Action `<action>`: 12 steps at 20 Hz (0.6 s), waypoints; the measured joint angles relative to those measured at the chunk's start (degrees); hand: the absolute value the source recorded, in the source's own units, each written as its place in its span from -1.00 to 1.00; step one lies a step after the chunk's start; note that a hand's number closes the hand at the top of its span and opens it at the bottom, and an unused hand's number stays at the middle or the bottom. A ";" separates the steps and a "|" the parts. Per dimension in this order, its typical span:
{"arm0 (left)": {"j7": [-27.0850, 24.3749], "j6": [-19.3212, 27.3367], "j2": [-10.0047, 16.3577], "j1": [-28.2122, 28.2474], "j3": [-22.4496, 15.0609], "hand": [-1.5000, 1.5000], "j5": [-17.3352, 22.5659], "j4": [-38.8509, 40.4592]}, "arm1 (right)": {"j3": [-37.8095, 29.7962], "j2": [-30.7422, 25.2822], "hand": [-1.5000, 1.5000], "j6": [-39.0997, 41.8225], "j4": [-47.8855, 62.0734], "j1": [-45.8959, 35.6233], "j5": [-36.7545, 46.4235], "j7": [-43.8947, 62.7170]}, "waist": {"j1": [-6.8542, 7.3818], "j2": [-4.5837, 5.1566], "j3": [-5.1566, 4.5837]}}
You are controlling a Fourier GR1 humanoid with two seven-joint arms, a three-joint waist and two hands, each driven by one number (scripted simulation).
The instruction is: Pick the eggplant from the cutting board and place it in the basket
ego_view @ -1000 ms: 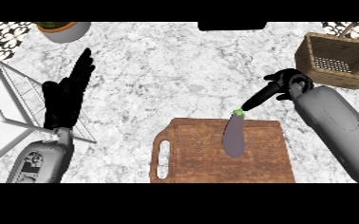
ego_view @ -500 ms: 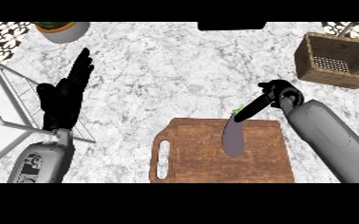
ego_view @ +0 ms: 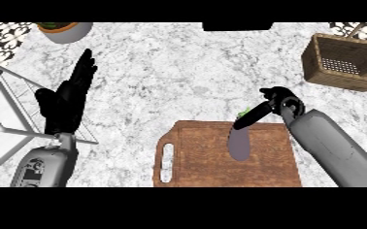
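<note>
While black L hand rests open, fingers up, at left, step in hand = reach-to-grasp: on brown wooden cutting board lies long dull-purple eggplant, green stem at far edge; black R hand fingers outstretched to stem end, unclosed. Next, prob.: curl round, lift, carry to brown wicker basket, far right.

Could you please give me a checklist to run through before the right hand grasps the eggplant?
1. Eggplant lies on the cutting board: ok.
2. Right hand reaches the eggplant's stem end: ok.
3. Fingers curled round the eggplant: not ok.
4. Fingertips touching the eggplant: cannot tell.
5. Basket is open on top, with nothing over it: ok.
6. Left hand is open and away from the board: ok.
</note>
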 measured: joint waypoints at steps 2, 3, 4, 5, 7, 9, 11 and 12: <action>-0.15 0.10 -0.31 -0.22 0.28 0.00 -0.13 0.14 | 0.56 0.72 -1.00 -0.75 0.53 0.64 0.54 -0.36 | 0.13 0.06 0.03; -0.09 0.16 -0.39 -0.36 0.34 0.00 -0.12 0.20 | 1.19 1.10 -1.00 -1.03 0.84 1.07 0.90 -0.47 | 0.21 0.11 0.03; -0.07 0.14 -0.45 -0.33 0.43 0.00 -0.11 0.21 | 1.56 0.89 -1.00 -1.13 0.64 1.38 1.01 -0.33 | 0.17 0.09 0.05; 0.22 0.22 -0.55 -0.16 0.45 0.00 -0.23 -0.03 | 2.11 0.81 -1.00 -1.28 0.03 1.92 1.10 -0.13 | 0.13 0.06 -0.01; 0.22 0.19 -0.81 -0.20 0.56 0.00 -0.42 -0.11 | 3.00 1.40 -1.00 -1.82 0.22 2.34 1.64 -0.06 | 0.24 0.08 -0.04; -0.17 -0.06 -1.11 -0.06 0.58 0.00 -0.70 -0.27 | 3.35 1.62 -1.00 -2.07 0.38 2.20 1.59 0.31 | 0.33 -0.01 -0.07; -0.03 -0.03 -1.29 -0.09 0.66 0.00 -0.86 -0.20 | 3.82 1.94 -1.00 -2.72 -0.13 2.84 2.15 -0.31 | 0.37 -0.16 -0.18; 0.28 0.01 -1.43 -0.10 0.64 0.00 -1.04 -0.31 | 3.61 1.82 -1.00 -2.77 0.12 2.85 1.94 -0.45 | 0.45 -0.19 -0.29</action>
